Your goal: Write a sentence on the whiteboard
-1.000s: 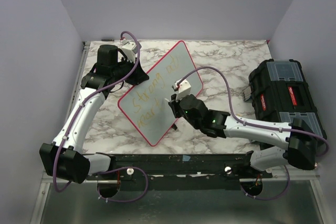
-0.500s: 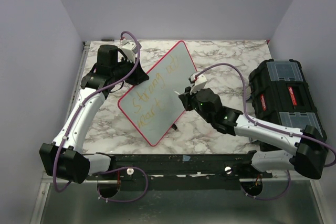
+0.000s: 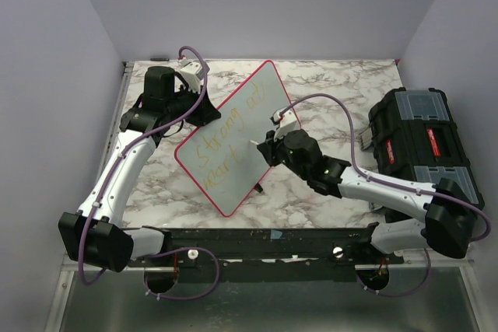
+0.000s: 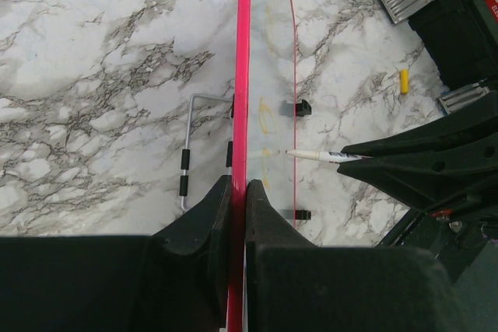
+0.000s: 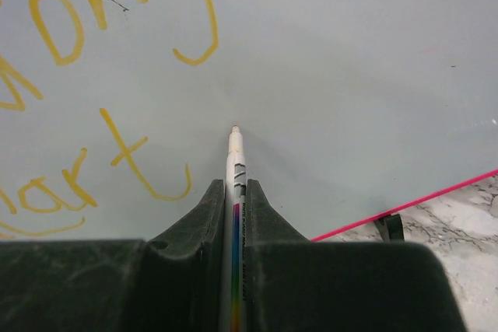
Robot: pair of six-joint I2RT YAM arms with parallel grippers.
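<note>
The whiteboard point(image 3: 268, 83), pale with a red-pink rim, stands tilted on edge at mid-table. The sentence point(image 3: 226, 141) is two lines of yellow-orange cursive on it, and shows close in the right wrist view point(image 5: 127, 152). My left gripper point(image 3: 206, 112) is shut on the board's rim point(image 4: 244, 75), the jaws pinching it point(image 4: 238, 184). My right gripper point(image 3: 266, 145) is shut on a white marker point(image 5: 234, 153) with a rainbow barrel. Its tip is at the board's surface point(image 5: 350, 75), just right of the second line's last letter. The marker also shows in the left wrist view point(image 4: 311, 155).
A black toolbox point(image 3: 420, 141) lies at the table's right side and shows in the left wrist view point(image 4: 459, 5). A small yellow piece point(image 4: 404, 80) lies near it. A wire stand point(image 4: 191, 145) and small black feet point(image 4: 302, 106) sit by the board.
My right gripper drew back to the right from the board with the marker, then came back left to its surface. The left gripper and the board have not moved.
</note>
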